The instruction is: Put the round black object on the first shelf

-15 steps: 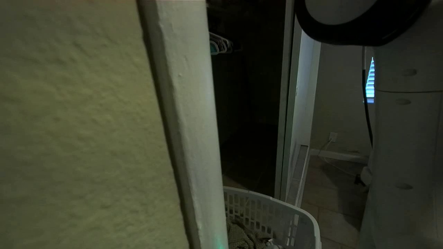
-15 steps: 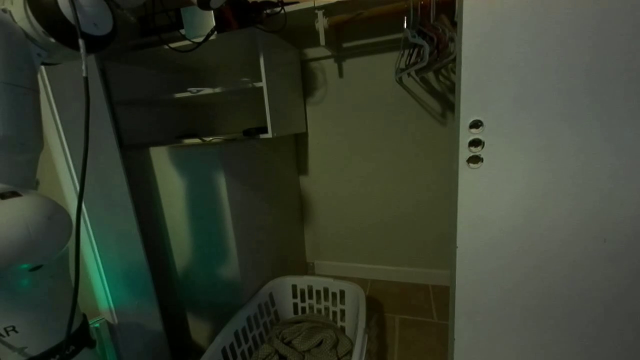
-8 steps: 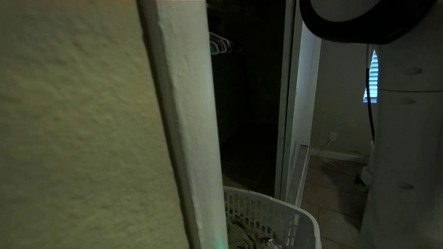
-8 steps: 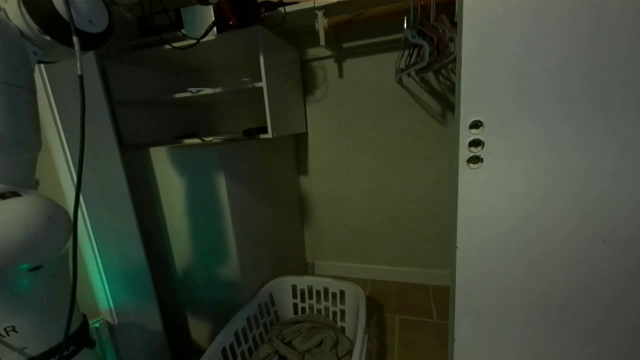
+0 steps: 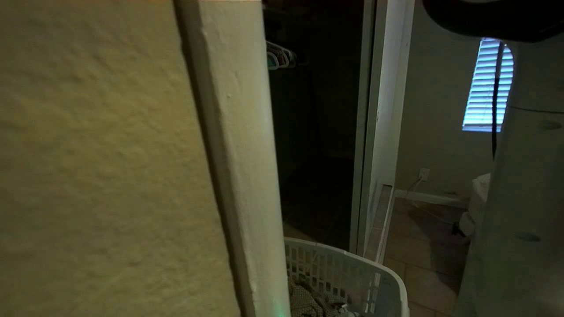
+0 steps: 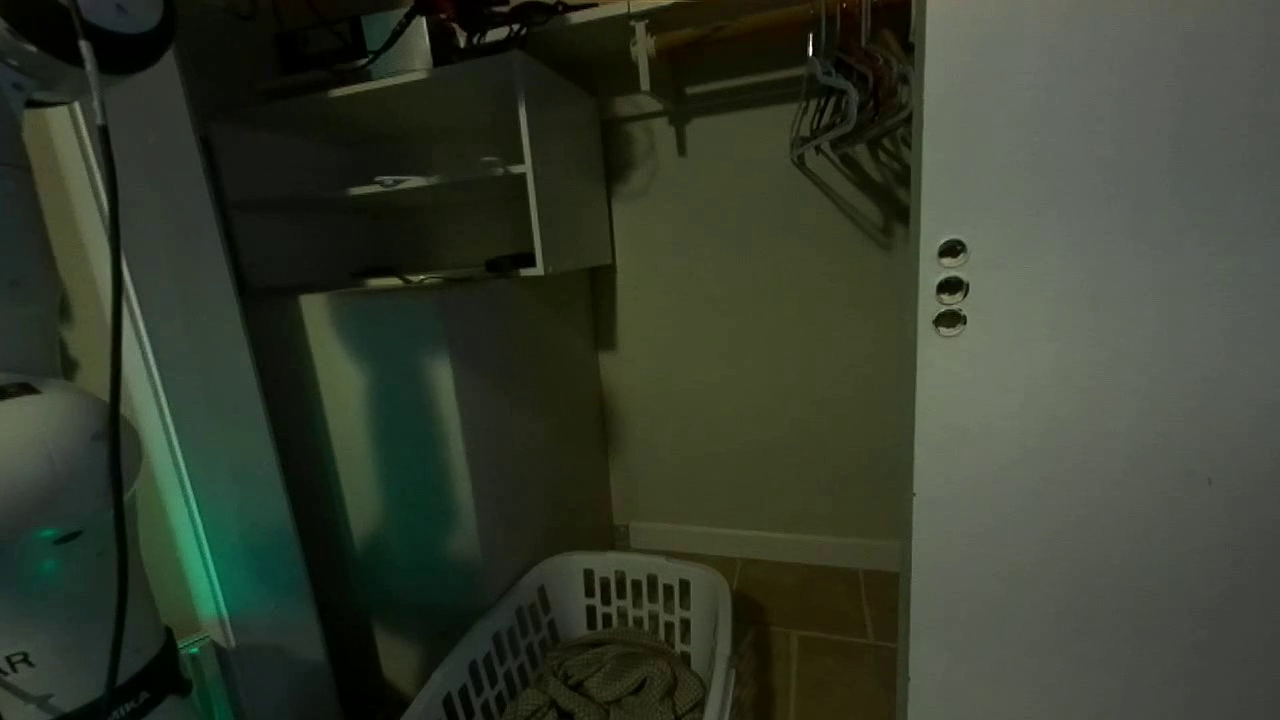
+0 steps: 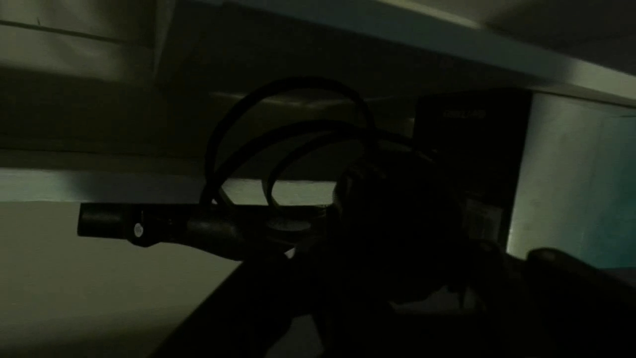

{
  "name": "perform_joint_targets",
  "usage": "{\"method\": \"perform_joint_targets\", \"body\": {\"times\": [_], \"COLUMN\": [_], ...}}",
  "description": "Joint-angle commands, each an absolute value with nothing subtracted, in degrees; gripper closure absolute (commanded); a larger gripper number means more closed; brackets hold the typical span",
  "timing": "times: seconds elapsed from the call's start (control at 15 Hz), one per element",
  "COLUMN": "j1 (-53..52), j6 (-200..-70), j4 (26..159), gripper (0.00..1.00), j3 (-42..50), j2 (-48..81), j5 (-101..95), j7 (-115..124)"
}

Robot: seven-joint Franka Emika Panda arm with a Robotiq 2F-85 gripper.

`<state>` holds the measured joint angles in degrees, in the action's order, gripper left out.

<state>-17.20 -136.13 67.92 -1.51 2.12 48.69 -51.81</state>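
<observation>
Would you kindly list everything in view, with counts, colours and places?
Round black object: one, black, wrist view's middle
Looped cable: count unclear, black, above it
Long item: one, black, left of it
Labelled box: one, dark, right of it
Shelf unit: one, pale, inside closet
Small items: several, pale or dark, inside it
Block: one, pale, atop shelf unit
Rod: one, brown, closet top
Hangers: several, mixed colours, in closet
Laundry basket: one, white, low in both exterior views
Cloth: count unclear, brownish, in basket
Door: one, white, beside closet opening
Round fittings: three, metallic, on door
Window blind: one, bluish, background
Outlet: one, white, background wall
Arm: one, white and black, both exterior views
Gripper: one, black, wrist view's foot; grip unclear
</observation>
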Motion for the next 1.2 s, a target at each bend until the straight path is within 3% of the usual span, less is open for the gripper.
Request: {"method": "perform_joint_targets", "body": {"times": [0.0,0.6,1.13], "j1": [-16.45,-17.57,-16.11], "j6": [-133.77,-132.62,-135.40], "j4": [76.92,96.02,104.98], "gripper": [0.80,0.80,0.80], "j3": [-0.85,-0.40,-2.70], "j2": [-5.05,-17.22,-20.27], "j5": [51.54,53.26,58.22], "j7": [-54.77,-56.21,-57.89]}}
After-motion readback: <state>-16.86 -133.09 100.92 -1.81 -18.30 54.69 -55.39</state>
